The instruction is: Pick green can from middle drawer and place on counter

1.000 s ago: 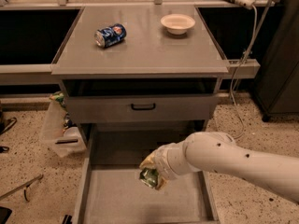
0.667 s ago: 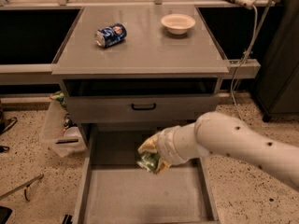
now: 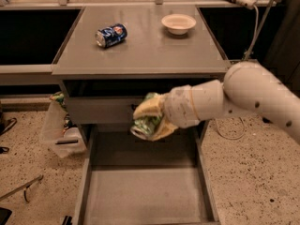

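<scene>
My gripper [image 3: 149,118] is shut on the green can [image 3: 146,123], a small green can with pale mottled marks and a silver end. I hold it tilted in the air above the open middle drawer [image 3: 145,191], in front of the closed drawer front. The pale arm reaches in from the right. The drawer is a long grey tray with a bare floor. The counter [image 3: 154,46] is the broad grey cabinet top behind and above the can.
A blue can [image 3: 111,35] lies on its side on the counter's left part. A white bowl [image 3: 178,23] stands at its back right. A clear plastic bin [image 3: 58,130] with items sits on the speckled floor left of the cabinet. A cable hangs at the right.
The gripper has lifted the green can up out of the drawer, from near its floor to the height of the drawer front above. The arm has risen with it.
</scene>
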`<state>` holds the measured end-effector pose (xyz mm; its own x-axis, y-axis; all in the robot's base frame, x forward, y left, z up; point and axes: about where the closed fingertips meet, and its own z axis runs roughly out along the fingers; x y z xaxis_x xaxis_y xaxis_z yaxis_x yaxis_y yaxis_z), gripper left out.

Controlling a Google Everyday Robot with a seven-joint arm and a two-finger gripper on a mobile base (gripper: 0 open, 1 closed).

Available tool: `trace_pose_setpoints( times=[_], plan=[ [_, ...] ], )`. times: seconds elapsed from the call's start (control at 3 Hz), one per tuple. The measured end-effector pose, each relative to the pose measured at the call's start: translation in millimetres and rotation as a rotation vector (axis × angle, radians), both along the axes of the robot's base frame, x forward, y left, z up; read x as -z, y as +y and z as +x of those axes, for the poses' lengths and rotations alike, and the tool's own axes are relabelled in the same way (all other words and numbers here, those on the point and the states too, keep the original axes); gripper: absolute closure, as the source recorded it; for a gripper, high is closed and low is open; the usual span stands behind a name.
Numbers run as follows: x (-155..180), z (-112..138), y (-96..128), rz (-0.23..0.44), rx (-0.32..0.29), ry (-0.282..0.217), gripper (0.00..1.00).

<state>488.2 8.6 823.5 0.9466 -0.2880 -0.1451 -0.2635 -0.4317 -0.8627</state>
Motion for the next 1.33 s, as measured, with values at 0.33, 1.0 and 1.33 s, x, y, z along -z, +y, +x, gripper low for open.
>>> trace_pose_setpoints(
  times=[0.33,1.0,1.33],
  plan=[
    [-46,23,-14,0.039,0.005,-0.083,1.00],
    [-66,48,-10,0.007,-0.026,-0.126,1.00],
    [-71,90,-5,-0.064,-0.110,-0.145,1.00]
  ],
)
